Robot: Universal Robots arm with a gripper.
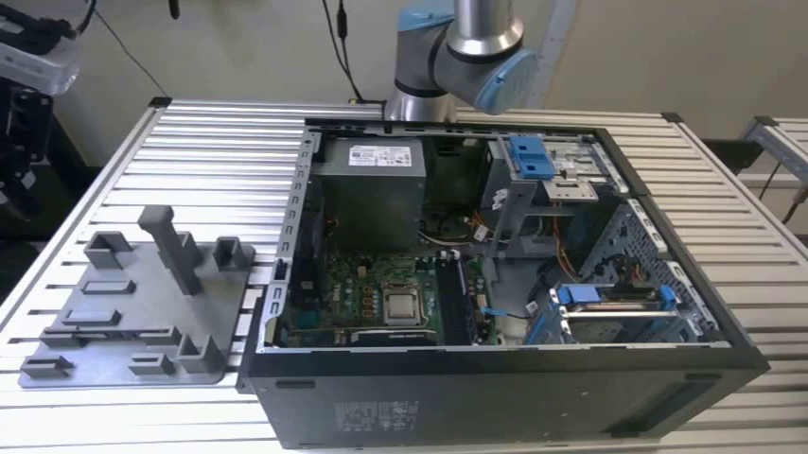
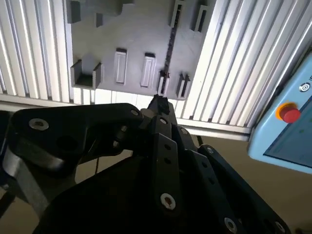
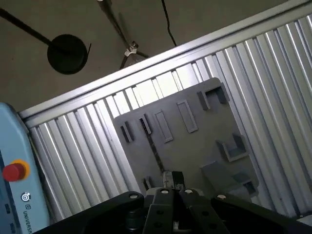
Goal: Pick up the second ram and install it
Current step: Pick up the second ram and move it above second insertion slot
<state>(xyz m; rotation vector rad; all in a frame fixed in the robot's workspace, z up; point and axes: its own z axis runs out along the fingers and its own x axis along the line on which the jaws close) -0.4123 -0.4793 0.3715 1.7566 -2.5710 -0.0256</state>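
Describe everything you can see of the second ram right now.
In the first wrist view the second ram is a long, very thin dark strip. It lies straight along the grey tray, with one end by small upright posts. I cannot tell whether it stands on edge or lies flat. Only the tray touches it; the claw hangs above, seemingly apart.
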